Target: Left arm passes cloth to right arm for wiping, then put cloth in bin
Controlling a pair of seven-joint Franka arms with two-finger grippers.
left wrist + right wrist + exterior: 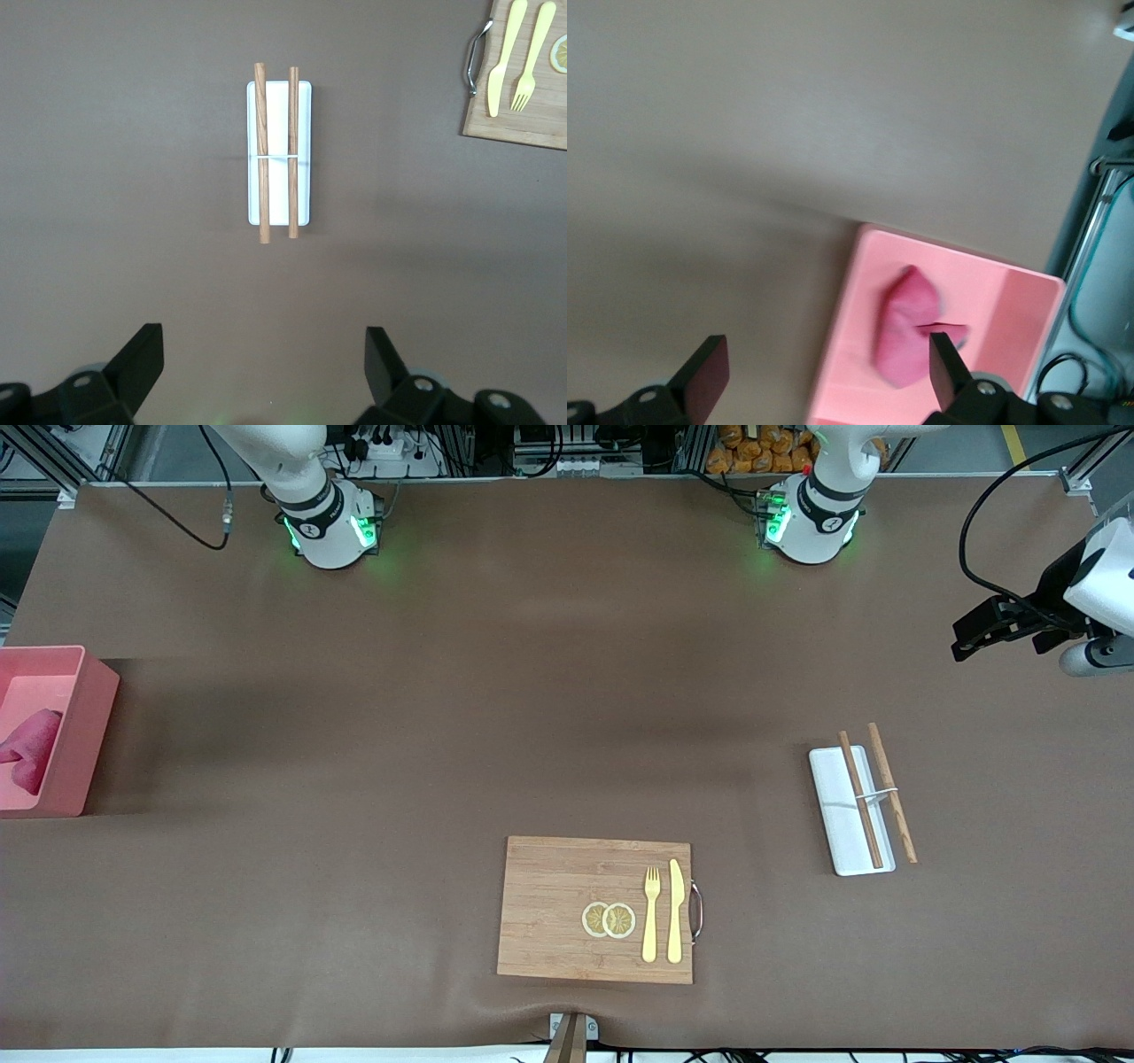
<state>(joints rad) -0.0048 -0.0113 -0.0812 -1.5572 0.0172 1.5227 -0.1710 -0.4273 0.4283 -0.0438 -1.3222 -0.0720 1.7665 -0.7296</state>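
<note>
Right wrist view: cloth (904,328) below open right claw (818,367).

Table cover (443,717): I read it as matt brown sheet, smooth.
Bin (89,726): I see smooth salmon plastic, slight sheen, left edge of frame.
Cloth (34,751): soft crimson fabric, matt, creased.
Board (549,908): I note grained wood, metal handle.
Tray (837,815): smooth white, plastic-looking.
Sticks (890,793): matt brown wood.
Fork (651,921), knife (675,912): pale yellow plastic, I judge.

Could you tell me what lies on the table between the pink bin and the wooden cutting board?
Nothing: the front view shows only bare brown tabletop between the bin and the cutting board.
</note>
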